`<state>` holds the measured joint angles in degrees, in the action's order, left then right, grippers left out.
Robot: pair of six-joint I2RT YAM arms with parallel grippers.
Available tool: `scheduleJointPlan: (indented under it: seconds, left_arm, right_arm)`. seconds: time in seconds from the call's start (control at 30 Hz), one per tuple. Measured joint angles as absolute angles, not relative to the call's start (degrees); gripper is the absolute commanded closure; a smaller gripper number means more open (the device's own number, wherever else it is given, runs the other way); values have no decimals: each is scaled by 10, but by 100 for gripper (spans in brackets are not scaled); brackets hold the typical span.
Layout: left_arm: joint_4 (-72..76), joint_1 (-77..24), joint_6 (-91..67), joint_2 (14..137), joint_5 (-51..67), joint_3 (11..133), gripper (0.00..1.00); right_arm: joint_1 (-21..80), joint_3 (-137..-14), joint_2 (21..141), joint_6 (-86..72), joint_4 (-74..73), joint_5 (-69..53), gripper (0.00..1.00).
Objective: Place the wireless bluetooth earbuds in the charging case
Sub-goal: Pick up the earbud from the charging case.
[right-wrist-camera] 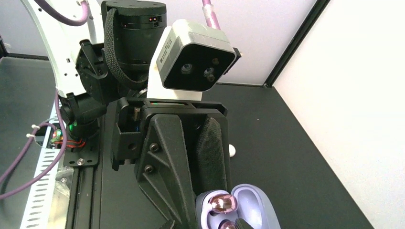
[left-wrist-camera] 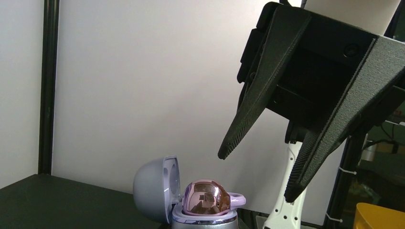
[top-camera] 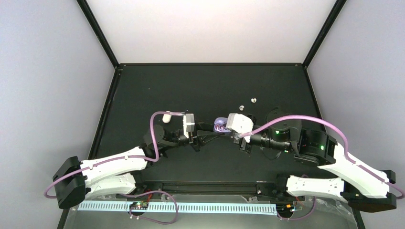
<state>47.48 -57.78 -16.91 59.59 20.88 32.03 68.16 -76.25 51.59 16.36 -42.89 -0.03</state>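
Observation:
The lilac charging case (left-wrist-camera: pixel 157 191) stands open with its lid tipped back. My left gripper (right-wrist-camera: pixel 204 200) is shut on the case's base (top-camera: pixel 220 125). A glossy purple earbud (left-wrist-camera: pixel 206 198) sits in the case with its wingtip sticking out to the right. The right wrist view shows two purple earbuds (right-wrist-camera: pixel 223 203) in the case's wells, the nearer one cut off by the frame edge. My right gripper (left-wrist-camera: pixel 255 176) hangs open just above and beside the case, holding nothing. Two white earbuds (top-camera: pixel 241 107) (top-camera: pixel 254 100) lie loose on the black table behind the grippers.
A small white case (top-camera: pixel 167 117) lies on the table (top-camera: pixel 200 86) behind the left wrist. Black frame posts and white walls (top-camera: pixel 210 28) close in the table. A cable tray (top-camera: pixel 191 207) runs along the near edge.

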Motion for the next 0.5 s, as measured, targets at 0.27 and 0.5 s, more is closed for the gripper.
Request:
scheduleJointPlan:
  seconds: [0.27, 0.5]
  left_arm:
    - [467, -578, -169, 596, 208, 320, 98]
    - [466, -578, -169, 596, 208, 320, 98]
  right_arm:
    - [689, -760, 521, 181, -420, -1, 72]
    - [691, -752, 521, 182, -419, -3, 73]
